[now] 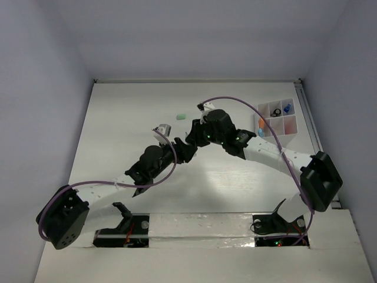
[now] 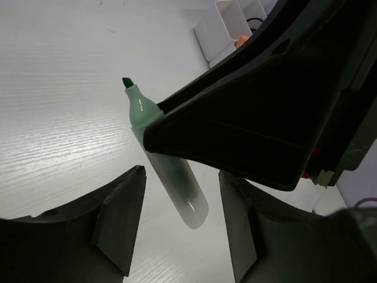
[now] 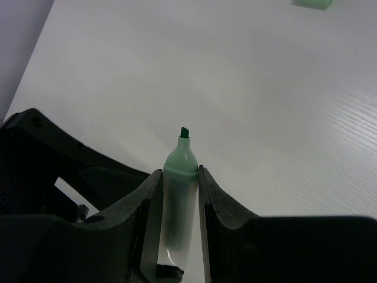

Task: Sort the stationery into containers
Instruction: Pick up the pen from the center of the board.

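I see right gripper [image 3: 179, 180] clamped on mint marker [image 3: 178, 158], green tip pointing away from its fingers, over table [image 1: 129, 118]. Left gripper [image 2: 181, 177] spread: fingers [image 2: 118, 218] either side of marker's clear lower barrel, gap both sides. Right gripper's black body blocks upper right of my left wrist view. Small green block [image 1: 181, 116] lies upper centre, near both grippers. White tray [image 1: 277, 122] upper right, well apart, few small items inside.

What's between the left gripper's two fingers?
The mint marker, its clear end touching neither finger of the left gripper; the right gripper pinches it nearer its tip. The left wrist view shows this.
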Tool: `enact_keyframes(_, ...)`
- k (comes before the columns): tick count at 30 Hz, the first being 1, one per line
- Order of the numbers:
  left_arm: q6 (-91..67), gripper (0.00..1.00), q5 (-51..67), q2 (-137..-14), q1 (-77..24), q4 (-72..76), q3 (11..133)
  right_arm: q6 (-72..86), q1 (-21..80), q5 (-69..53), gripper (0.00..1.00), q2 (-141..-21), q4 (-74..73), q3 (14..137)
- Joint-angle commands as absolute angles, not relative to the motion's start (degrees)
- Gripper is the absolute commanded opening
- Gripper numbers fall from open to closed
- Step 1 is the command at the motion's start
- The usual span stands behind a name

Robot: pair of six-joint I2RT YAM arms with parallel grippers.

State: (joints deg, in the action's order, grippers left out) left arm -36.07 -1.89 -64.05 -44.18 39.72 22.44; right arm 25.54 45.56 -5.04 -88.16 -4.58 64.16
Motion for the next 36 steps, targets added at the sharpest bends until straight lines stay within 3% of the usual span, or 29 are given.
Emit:
enact_keyframes(1,-35.1,0.48,-0.3,-63.7,-44.0,45.1,25.5,25.8,45.9,-7.0,0.06,-85.2,-0.6,63.4)
enact_keyframes(7,-35.7,0.39,3.2,-63.9,-44.0,48.2,25.0,26.3,45.9,-6.6,0.06,-83.1,1.3,61.8)
enact_keyframes(16,-37.7,0.45,8.6,-65.8,-44.0,52.7,23.4,27.7,45.9,-5.5,0.06,-80.5,3.3,60.4)
enact_keyframes(25,-37.2,0.4,9.1,-64.3,-44.0,51.2,23.3,27.9,45.9,-2.9,0.06,-78.7,4.1,59.6)
enact_keyframes(28,-36.7,0.35,9.1,-64.3,-44.0,50.7,23.3,27.7,45.9,-2.3,0.06,-78.1,4.1,59.8)
enact_keyframes(30,-36.4,0.28,9.1,-64.2,-44.0,50.3,23.4,27.7,45.9,-2.2,0.06,-78.0,4.2,59.9)
enact_keyframes(34,-35.5,0.04,7.4,-62.6,-44.0,48.4,23.6,27.6,45.9,-2.5,0.07,-78.6,3.7,60.6)
enact_keyframes(36,-34.5,0.0,6.3,-61.9,-44.0,46.6,23.7,27.7,45.9,-2.4,0.07,-78.8,3.5,60.6)
